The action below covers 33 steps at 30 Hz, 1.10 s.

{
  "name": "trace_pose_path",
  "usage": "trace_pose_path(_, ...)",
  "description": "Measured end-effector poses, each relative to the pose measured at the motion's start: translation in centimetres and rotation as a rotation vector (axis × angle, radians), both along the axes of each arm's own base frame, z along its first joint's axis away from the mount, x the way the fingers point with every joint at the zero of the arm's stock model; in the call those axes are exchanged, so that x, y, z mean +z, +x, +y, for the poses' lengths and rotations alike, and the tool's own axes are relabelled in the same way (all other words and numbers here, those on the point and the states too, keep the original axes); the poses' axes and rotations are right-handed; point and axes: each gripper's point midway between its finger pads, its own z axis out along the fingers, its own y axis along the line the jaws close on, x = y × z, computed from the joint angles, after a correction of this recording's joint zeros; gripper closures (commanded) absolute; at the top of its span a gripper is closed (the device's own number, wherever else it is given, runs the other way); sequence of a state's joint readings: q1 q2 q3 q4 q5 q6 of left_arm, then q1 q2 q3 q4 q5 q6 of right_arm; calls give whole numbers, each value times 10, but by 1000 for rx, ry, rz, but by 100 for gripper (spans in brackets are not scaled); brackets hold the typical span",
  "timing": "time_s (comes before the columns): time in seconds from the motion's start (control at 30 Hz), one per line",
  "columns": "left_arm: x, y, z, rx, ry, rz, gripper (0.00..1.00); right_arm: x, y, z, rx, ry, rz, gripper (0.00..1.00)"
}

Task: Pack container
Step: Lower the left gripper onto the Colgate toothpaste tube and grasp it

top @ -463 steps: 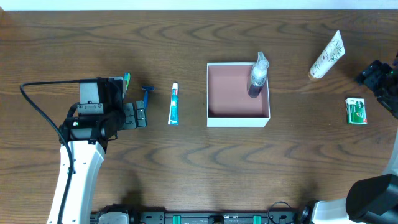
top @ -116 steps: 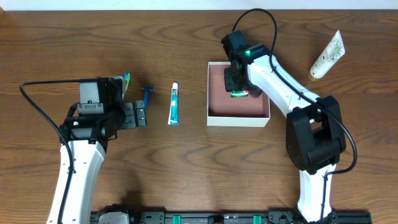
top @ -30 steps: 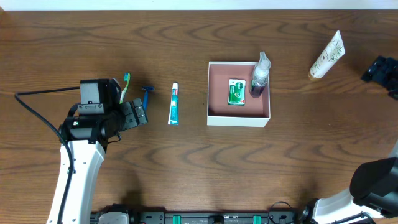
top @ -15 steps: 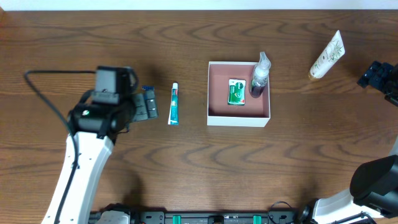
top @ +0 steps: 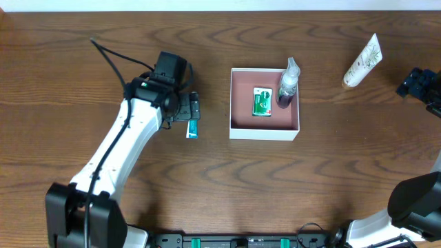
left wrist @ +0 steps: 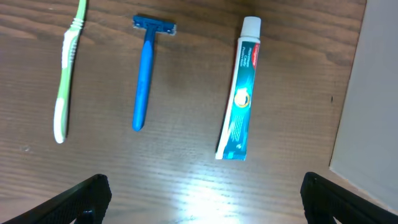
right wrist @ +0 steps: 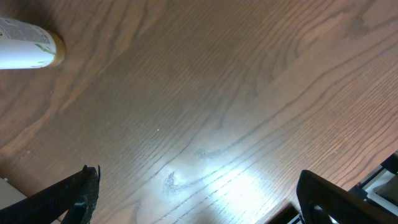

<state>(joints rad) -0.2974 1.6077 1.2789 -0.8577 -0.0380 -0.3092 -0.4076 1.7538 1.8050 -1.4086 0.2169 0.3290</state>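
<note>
The container (top: 264,133) is a square white box with a pink inside, at the table's middle. In it lie a green packet (top: 261,100) and a clear spray bottle (top: 286,84). My left gripper (top: 193,109) is open and empty over the toothpaste tube (top: 192,129), just left of the box. The left wrist view shows a green toothbrush (left wrist: 65,74), a blue razor (left wrist: 144,74), the toothpaste (left wrist: 241,90) and the box wall (left wrist: 373,93) beyond my gripper (left wrist: 202,205). My right gripper (top: 415,81) is open and empty at the table's right edge.
A white tube with a leaf print (top: 362,60) lies at the back right; its capped end shows in the right wrist view (right wrist: 25,51). In the overhead view the left arm hides the toothbrush and razor. The wood table (top: 227,186) stretches out in front.
My left arm has swung right from beside the toothbrush to over the toothpaste. Earlier, the right arm set the green packet in the box and drew back to the right edge.
</note>
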Motion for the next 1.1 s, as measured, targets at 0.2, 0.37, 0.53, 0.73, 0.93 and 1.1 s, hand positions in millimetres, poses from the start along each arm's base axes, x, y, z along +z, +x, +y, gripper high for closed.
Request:
trace_pose_path(0.2,-16,4,-6,11,9,29,2,0,0,0,0,0,0,1)
trace_pose_path(0.37,-34,11,-10,26,10,50,2,0,0,0,0,0,0,1)
trace_pose_path(0.53,-51,15,-12,33,17,77,2,0,0,0,0,0,0,1)
trace_pose_path(0.73,-60,19,-15,22,20,80,2,0,0,0,0,0,0,1)
trace_pose_path(0.93,-68,24,-22,8,18,75,2,0,0,0,0,0,0,1)
trace_pose_path(1.1,-85,23,-22,8,32,112,2,0,0,0,0,0,0,1)
